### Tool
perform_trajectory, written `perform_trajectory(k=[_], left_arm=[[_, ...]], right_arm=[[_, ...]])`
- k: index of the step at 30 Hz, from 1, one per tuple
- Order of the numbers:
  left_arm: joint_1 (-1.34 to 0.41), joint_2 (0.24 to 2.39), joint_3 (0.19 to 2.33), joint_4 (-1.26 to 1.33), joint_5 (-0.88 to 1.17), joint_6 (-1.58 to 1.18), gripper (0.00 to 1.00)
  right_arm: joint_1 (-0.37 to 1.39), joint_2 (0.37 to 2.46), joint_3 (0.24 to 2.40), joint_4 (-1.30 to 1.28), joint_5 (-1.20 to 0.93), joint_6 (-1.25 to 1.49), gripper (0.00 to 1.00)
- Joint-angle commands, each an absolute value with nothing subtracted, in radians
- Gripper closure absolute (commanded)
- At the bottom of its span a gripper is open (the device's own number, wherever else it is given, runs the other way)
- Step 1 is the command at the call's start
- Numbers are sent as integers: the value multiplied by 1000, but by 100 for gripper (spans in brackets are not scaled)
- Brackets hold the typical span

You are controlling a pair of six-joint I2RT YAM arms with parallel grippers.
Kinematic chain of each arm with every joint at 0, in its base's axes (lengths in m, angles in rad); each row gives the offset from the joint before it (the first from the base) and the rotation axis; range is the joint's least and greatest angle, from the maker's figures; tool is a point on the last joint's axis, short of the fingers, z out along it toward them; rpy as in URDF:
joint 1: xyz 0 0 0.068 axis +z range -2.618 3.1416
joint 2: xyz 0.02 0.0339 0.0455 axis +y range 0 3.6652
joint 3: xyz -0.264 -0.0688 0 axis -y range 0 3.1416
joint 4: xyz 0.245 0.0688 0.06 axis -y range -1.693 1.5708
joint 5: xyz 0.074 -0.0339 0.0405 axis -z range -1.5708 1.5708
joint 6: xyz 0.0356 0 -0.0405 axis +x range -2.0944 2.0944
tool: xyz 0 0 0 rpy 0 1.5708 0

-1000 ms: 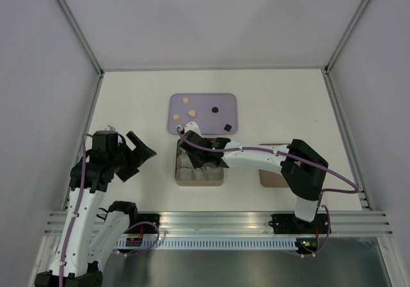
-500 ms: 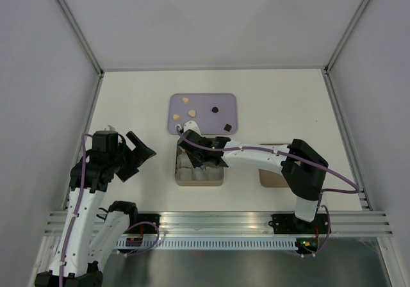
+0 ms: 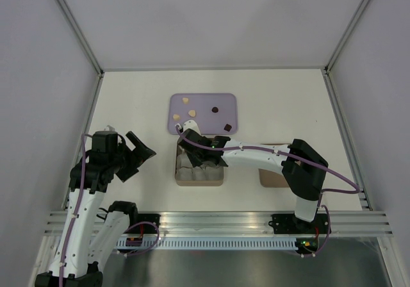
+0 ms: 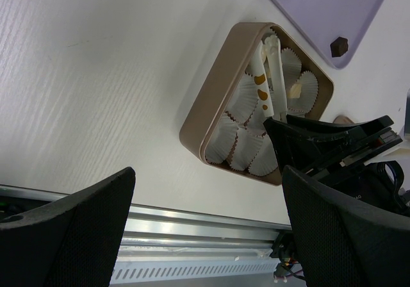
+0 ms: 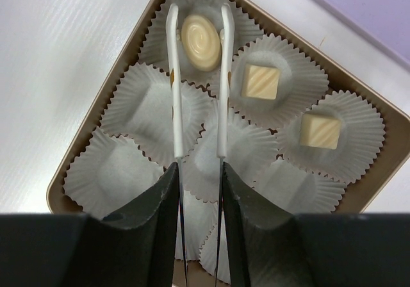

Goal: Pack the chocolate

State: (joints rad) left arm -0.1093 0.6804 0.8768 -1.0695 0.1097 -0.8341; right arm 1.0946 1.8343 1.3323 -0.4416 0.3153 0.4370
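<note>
My right gripper (image 5: pixel 200 172) is shut on the metal tongs (image 5: pixel 173 75) and reaches over the tan box (image 3: pixel 199 180). The tong tips straddle an oval cream chocolate (image 5: pixel 200 41) at the paper cup in the box's far corner. I cannot tell if it rests in the cup. Two square cream chocolates (image 5: pixel 261 82) sit in neighbouring cups. The other cups in view are empty. Three cream pieces (image 3: pixel 191 113) and three dark ones (image 3: pixel 215 109) lie on the lilac tray (image 3: pixel 204 101) behind the box. My left gripper (image 3: pixel 138 152) is open and empty, left of the box.
A tan lid (image 3: pixel 269 178) lies right of the box, partly under my right arm. The left wrist view shows the box (image 4: pixel 211 107), the tongs (image 4: pixel 269 75) and the tray corner (image 4: pixel 359 18). An aluminium rail (image 3: pixel 211 220) runs along the near edge.
My right gripper with the tongs has shifted only very slightly over the box. The left arm has not moved.
</note>
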Motion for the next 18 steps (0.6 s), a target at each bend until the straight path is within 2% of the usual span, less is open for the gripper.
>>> perform_trajectory(k=[1,7,15,18], left_arm=[[-115,675,876,-1091,123,-862,0],[-115,675,877,-1092,121,-861,0],[-115,672,879,-1095,123,-864,0],[-115,670,879,-1095,121,-867,0]], right_arm=[[1092,1842,1373,-439,336,433,64],[1092,1842,1373,-439,336,434,59],[1092,1833,1387,-439,344,426,60],[1092,1819,1397,-442,354,425,63]])
